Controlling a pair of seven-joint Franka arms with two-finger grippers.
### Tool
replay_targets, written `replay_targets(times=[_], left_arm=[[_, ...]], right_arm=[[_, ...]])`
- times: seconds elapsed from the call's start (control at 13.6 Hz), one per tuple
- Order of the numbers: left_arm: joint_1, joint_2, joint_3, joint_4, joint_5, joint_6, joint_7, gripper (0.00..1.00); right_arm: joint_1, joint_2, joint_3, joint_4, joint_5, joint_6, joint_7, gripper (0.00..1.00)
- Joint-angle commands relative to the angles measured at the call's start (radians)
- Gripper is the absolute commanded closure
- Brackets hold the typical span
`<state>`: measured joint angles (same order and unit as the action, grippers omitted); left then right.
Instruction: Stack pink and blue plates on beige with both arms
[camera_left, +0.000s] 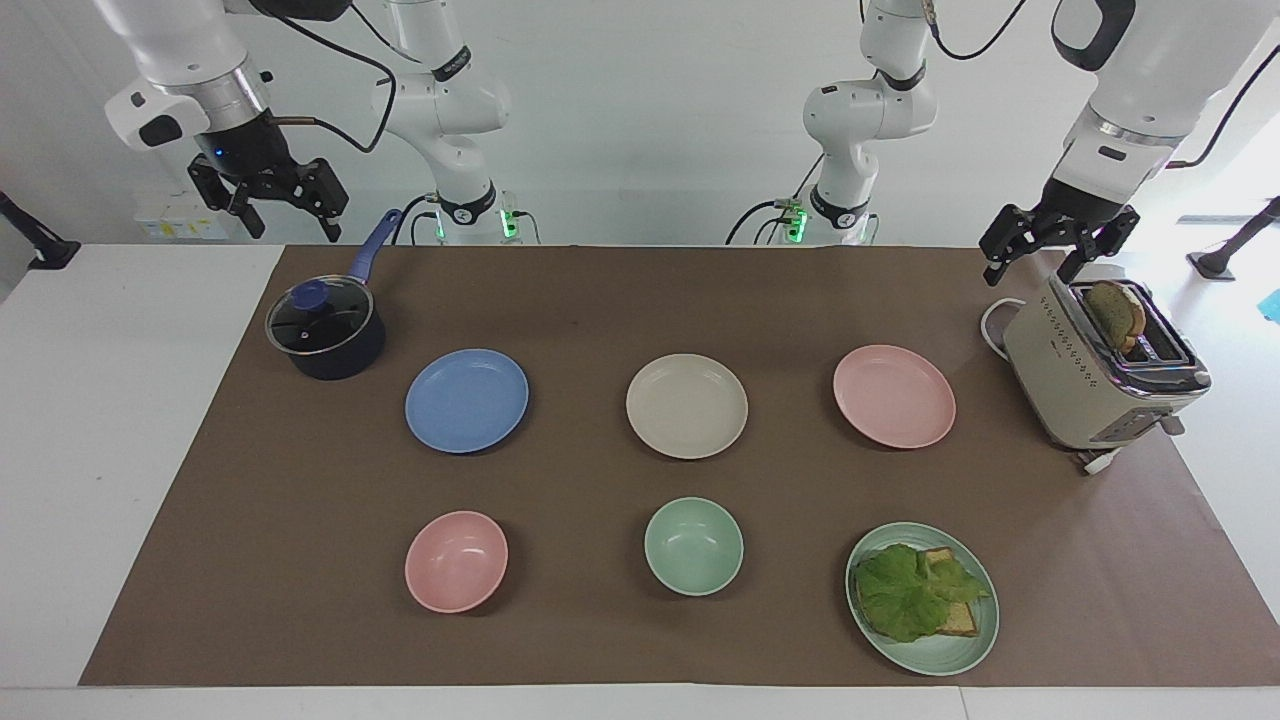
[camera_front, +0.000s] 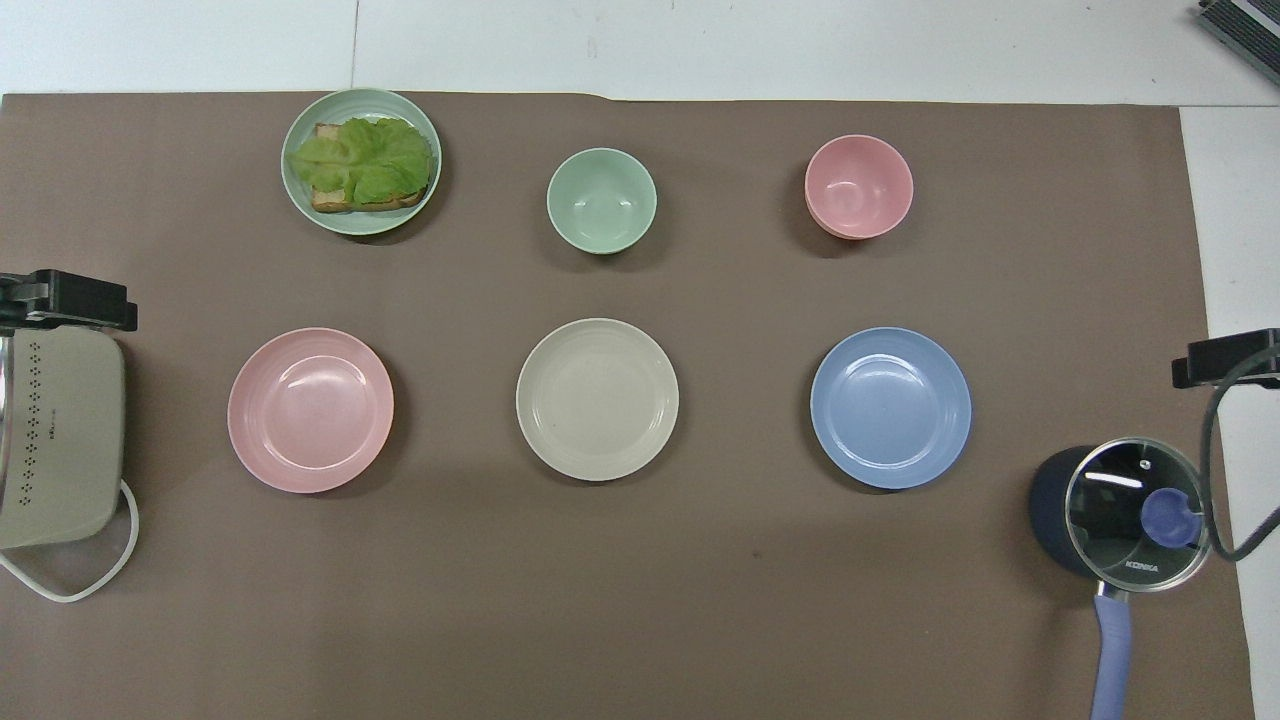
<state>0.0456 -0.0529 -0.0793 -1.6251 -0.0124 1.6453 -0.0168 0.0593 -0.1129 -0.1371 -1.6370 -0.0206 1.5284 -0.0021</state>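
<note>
Three plates lie in a row across the middle of the brown mat. The beige plate (camera_left: 686, 405) (camera_front: 597, 398) is in the centre. The blue plate (camera_left: 466, 400) (camera_front: 890, 407) lies beside it toward the right arm's end, and the pink plate (camera_left: 894, 396) (camera_front: 310, 409) toward the left arm's end. All three are bare and apart from one another. My right gripper (camera_left: 290, 225) (camera_front: 1230, 358) hangs open in the air by the saucepan, holding nothing. My left gripper (camera_left: 1030, 270) (camera_front: 65, 300) hangs open over the toaster, also holding nothing.
A dark saucepan (camera_left: 325, 330) with a glass lid stands beside the blue plate. A beige toaster (camera_left: 1095, 375) with toast in it stands beside the pink plate. Farther from the robots are a pink bowl (camera_left: 456, 561), a green bowl (camera_left: 693, 546) and a green plate (camera_left: 975, 650) carrying a lettuce sandwich.
</note>
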Motion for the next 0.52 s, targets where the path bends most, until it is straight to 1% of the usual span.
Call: replay_targets(times=[0.0,0.22,0.37,0.44], left_arm=[[-0.01,-0.007,0.006,0.01,0.023,-0.028,-0.006,0.0],[-0.004,-0.012,0.006,-0.013,0.02,-0.016,-0.009,0.0],[0.008,-0.007,0.007,-0.083,0.02,0.037,-0.015,0.0],[0.023,-0.008,0.01,-0.146,0.02,0.089,-0.014,0.0]], right_arm=[[-0.006,-0.001,0.005,0.005,0.019,0.001,0.013,0.0],[-0.006,-0.001,0.005,0.005,0.019,0.001,0.011,0.0],[-0.006,-0.001,0.005,0.005,0.019,0.001,0.013,0.0],[-0.006,-0.001,0.005,0.005,0.019,0.001,0.013,0.0]])
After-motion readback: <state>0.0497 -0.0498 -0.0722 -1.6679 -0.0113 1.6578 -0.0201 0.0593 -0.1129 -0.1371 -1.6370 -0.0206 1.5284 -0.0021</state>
